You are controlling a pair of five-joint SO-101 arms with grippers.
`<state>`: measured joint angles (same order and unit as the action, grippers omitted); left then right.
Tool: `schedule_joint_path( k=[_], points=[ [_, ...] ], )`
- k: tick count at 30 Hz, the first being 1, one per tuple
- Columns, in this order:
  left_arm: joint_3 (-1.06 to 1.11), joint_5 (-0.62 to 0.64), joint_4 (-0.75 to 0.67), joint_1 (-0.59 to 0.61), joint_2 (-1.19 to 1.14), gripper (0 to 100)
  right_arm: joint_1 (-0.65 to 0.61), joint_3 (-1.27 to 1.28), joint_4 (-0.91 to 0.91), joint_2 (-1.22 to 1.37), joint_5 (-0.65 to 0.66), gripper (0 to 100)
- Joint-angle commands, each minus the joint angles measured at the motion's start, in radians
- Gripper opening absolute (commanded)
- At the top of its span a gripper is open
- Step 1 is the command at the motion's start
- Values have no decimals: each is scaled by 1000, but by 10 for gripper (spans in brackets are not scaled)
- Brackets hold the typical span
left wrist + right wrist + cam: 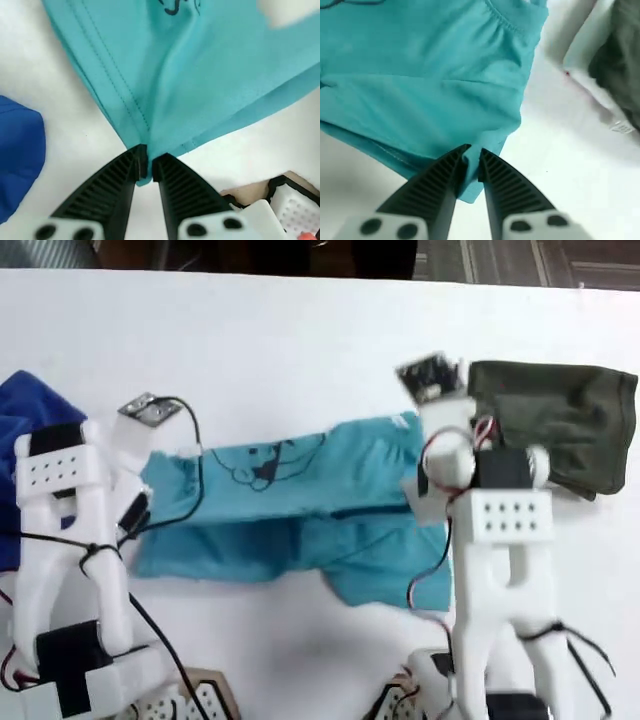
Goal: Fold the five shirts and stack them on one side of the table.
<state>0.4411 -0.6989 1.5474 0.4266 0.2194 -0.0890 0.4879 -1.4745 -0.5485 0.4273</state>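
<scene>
Teal shirt (290,510), printed front, lying lengthwise on the white surface (300,340) and spanning from the left tool (146,167) to the right tool (472,160).

- Left tool: jaws closed on a pinch of the stitched hem, cloth fanning away from its tips.
- Right tool: likewise clamped on a fold at the opposite end.
- Handling, by judgement: light, limp knit that sags and creases and holds no line unless pulled taut. Best taken at corners or stitched hems, both ends together.
- Blue shirt (25,410): bunched just beside the left tool.
- Dark green shirt (560,425): folded, just beyond the right tool.
</scene>
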Motion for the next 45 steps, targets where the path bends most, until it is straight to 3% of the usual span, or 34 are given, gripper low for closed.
schedule_joint_path(
  k=[1,8,14,20,28,41,45],
  points=[
    [1,-12,-5,25,37,26,12,183,85,-139,40,19],
    [147,-5,-112,-28,37,26,12,419,179,-269,69,19],
    [272,-8,-187,-40,43,26,13,483,157,-331,71,19],
    [278,-6,-180,-38,44,26,19,485,116,-384,135,19],
    [285,-9,-180,-40,38,26,186,505,94,-449,250,19],
    [277,-11,-129,-57,43,30,185,588,117,-449,253,22],
    [274,-11,-115,-57,44,136,156,588,101,-456,253,120]
  ],
)
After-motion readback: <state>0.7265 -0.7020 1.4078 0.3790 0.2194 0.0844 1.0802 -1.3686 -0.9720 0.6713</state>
